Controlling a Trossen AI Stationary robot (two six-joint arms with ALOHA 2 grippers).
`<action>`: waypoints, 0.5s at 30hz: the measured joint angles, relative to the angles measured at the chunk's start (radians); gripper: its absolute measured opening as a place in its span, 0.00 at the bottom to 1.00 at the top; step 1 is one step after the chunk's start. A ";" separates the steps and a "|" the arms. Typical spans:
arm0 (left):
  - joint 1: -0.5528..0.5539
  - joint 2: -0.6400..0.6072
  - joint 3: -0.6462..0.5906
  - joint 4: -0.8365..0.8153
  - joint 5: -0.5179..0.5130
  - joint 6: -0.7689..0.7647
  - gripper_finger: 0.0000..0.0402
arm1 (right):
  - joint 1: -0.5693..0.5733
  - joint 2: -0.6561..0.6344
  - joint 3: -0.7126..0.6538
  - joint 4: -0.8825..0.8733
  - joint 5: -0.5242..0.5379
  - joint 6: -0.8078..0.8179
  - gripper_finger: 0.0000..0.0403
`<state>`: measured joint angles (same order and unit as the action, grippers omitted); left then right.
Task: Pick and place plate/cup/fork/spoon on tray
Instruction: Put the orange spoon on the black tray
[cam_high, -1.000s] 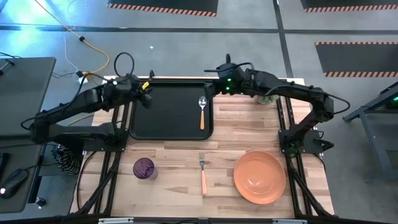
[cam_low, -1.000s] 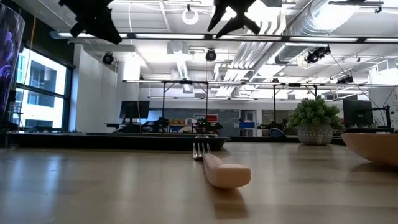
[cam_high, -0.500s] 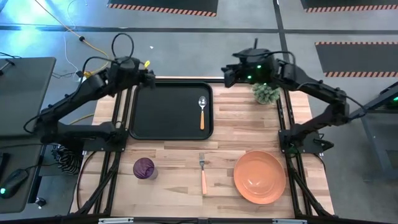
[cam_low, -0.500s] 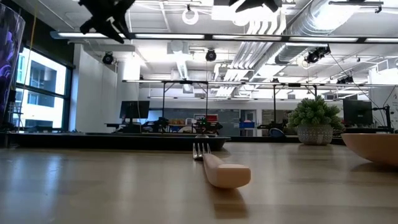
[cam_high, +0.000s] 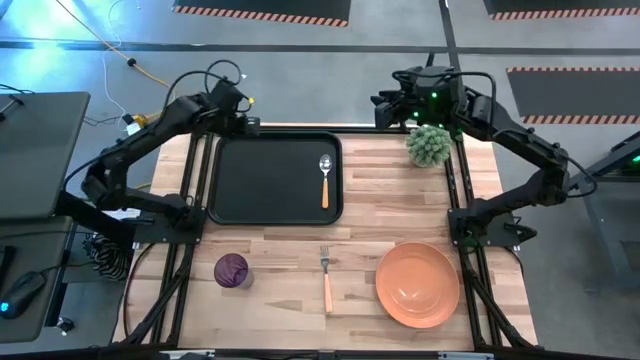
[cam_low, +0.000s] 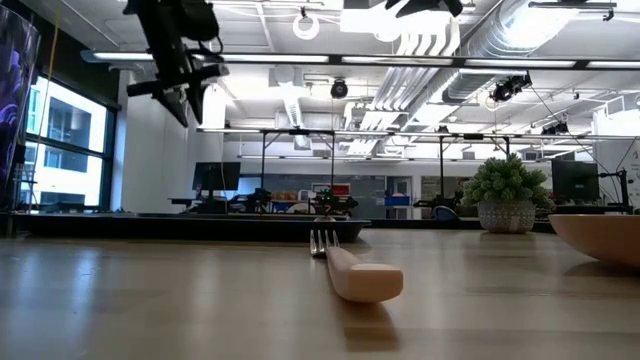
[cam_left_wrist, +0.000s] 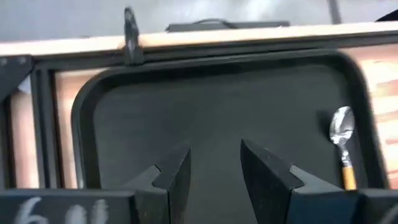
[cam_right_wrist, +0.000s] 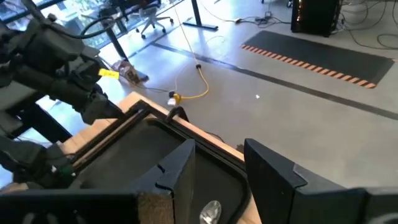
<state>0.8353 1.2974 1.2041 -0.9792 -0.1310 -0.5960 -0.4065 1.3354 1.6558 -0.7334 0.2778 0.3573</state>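
Black tray (cam_high: 275, 178) holds only the spoon (cam_high: 325, 178); my left gripper (cam_left_wrist: 214, 168) and right gripper (cam_right_wrist: 217, 168) hover apart, fork (cam_high: 326, 275) likely next.

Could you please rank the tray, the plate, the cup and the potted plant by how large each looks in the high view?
1. Large black rectangular plastic tray.
2. Round orange shallow plate.
3. Small green potted plant.
4. Translucent purple cup, only slightly smaller-looking than the plant, so these two are close.

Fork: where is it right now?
In the high view the fork lies on the bare wood near the table's front edge, between the cup and the plate, outside the tray.
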 joint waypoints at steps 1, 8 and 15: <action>0.004 0.011 0.000 -0.011 0.000 -0.005 0.32 | 0.000 0.001 0.000 -0.006 0.000 -0.007 0.32; 0.024 0.084 0.000 -0.098 0.000 -0.032 0.32 | 0.000 0.001 0.000 -0.036 0.000 -0.038 0.32; 0.029 0.122 -0.017 -0.131 -0.001 -0.069 0.32 | 0.000 0.002 0.000 -0.047 0.000 -0.095 0.32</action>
<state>0.8642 1.4196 1.1876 -1.1107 -0.1319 -0.6651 -0.4061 1.3373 1.6558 -0.7808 0.2775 0.2618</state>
